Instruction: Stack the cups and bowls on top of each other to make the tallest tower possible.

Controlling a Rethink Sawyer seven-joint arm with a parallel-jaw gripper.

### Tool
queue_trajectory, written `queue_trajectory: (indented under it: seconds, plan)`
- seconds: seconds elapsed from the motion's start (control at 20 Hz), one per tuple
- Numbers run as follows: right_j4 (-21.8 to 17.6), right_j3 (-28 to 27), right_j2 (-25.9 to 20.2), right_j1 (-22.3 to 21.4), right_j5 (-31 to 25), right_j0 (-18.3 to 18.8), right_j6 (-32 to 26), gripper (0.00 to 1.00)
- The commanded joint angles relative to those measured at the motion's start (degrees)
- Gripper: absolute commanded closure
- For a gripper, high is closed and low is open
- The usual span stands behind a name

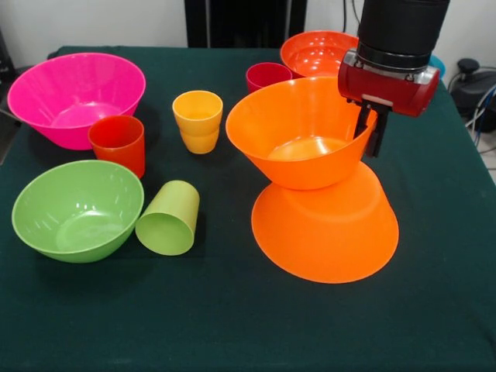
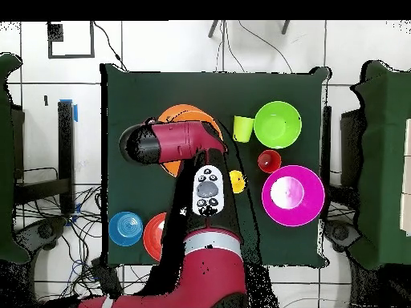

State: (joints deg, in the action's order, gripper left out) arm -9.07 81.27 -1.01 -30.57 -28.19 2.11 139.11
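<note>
The dark fingers (image 1: 371,128) straddle the right rim of a glossy orange flared plastic bowl (image 1: 298,136), one inside the wall and one outside; whether they actually pinch it cannot be told. This bowl sits upright and tilted on the base of a second large orange bowl (image 1: 325,229), turned mouth-down on the dark green surface (image 1: 232,325), the two making an hourglass shape. Above the fingers is the red wrist (image 1: 387,85) and black arm. Behind the pile stand a magenta-red cup (image 1: 267,76) and a round red-orange bowl (image 1: 314,50). Beside it is an upright yellow-orange cup (image 1: 198,120), then a red-orange cup (image 1: 118,143) just in front of a large pink flared bowl (image 1: 74,97). Nearer, a lime green cup (image 1: 169,219) lies on its side touching a round lime green bowl (image 1: 77,209). Overhead, a small blue bowl (image 2: 126,228) sits beside the red-orange one.
</note>
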Motion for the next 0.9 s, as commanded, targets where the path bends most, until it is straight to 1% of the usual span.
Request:
queue_trajectory:
  seconds: [0.05,0.35,0.75,0.9]
  plan:
    - [-4.3,2.4,-8.8,9.2,3.5,0.0,-6.0,1.0]
    - [-4.3,1.0,-8.3,8.8,-0.8,-0.2,-7.6,1.0]
    - [-4.3,-0.5,-7.7,8.4,-4.2,-0.4,-8.5,1.0]
    - [-4.5,-1.3,-6.9,8.2,-5.9,-1.1,-8.3,1.0]
